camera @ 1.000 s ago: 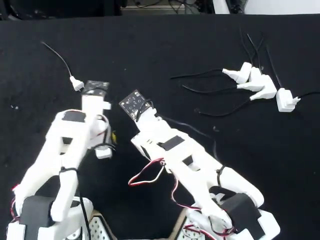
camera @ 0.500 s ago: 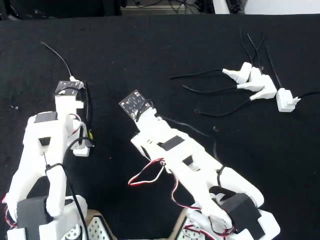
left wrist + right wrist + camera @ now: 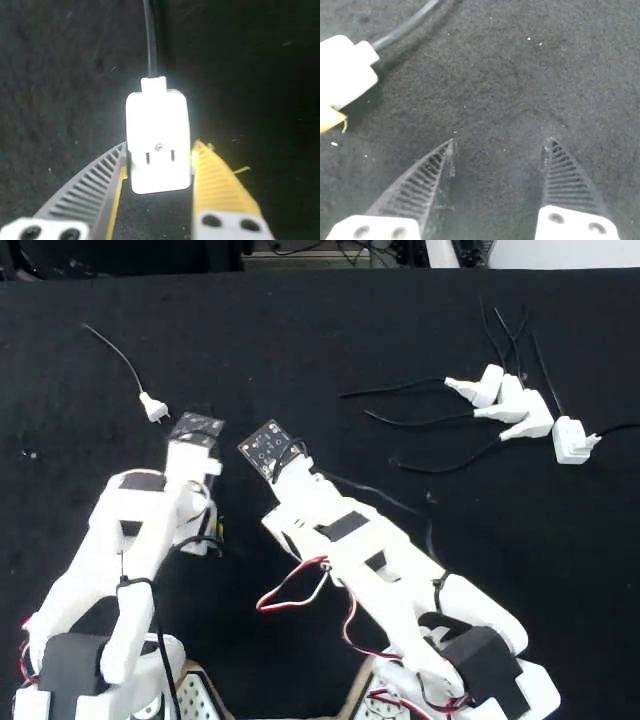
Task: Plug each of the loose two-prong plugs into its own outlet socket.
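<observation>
So, closest in: the left end effector (image 3: 160,150) was clamped on a white outlet socket (image 3: 157,135). It had a gray ribbed finger (image 3: 95,175) on one side and a yellow one (image 3: 215,180) on the other, both snug against the socket's sides. The two slots faced the wrist camera, with a little screw just above them. Its black cable (image 3: 150,35) ran straight away from the end effector over the black table (image 3: 320,330).

Right next to it, the right end effector (image 3: 499,145) was wide open. Nothing sat between its fingers, just the table underneath. From the right wrist camera the held socket was near it but not touching.

A bit farther out on the left arm's side, a loose plug (image 3: 153,407) lay flat on the table. It was near the left arm's wrist but apart from it, and its thin black wire (image 3: 118,355) curved off toward the far left.

Farthest out, well over on the right, a bunch of white connectors (image 3: 510,400) lay huddled together with black wires (image 3: 430,425) fanning off them. Honestly couldn't tell which were plugs and which were sockets. A boxy white one (image 3: 570,440) sat just beside that bunch on the outer side.
</observation>
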Motion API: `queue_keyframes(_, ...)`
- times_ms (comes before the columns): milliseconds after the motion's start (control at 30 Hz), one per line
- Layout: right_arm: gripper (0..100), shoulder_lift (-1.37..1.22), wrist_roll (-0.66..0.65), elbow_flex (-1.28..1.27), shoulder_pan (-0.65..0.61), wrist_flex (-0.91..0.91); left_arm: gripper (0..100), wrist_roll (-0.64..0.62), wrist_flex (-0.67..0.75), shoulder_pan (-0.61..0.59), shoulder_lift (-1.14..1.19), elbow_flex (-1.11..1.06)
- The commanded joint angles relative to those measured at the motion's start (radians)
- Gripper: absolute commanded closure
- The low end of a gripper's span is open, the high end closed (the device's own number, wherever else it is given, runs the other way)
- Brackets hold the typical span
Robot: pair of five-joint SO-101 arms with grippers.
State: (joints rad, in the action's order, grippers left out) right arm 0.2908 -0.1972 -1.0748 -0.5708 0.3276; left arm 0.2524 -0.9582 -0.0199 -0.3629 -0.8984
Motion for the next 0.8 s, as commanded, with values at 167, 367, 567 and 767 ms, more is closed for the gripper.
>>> queue_keyframes(167, 73.3, 0.047, -0.006, 0.001, -0.006, -0.018, 97, 0.066, -0.255, 0.027, -0.025, 0.229)
queue_keyframes(367, 73.3, 0.047, -0.006, 0.001, -0.006, -0.02, 96, 0.338, -0.433, -0.005, -0.017, 0.291)
queue_keyframes(567, 73.3, 0.047, -0.006, 0.001, -0.006, -0.018, 73, 0.347, -0.43, -0.096, -0.017, 0.289)
queue_keyframes(767, 73.3, 0.047, -0.006, 0.001, -0.006, -0.018, 78, 0.445, -0.382, -0.203, -0.017, 0.288)
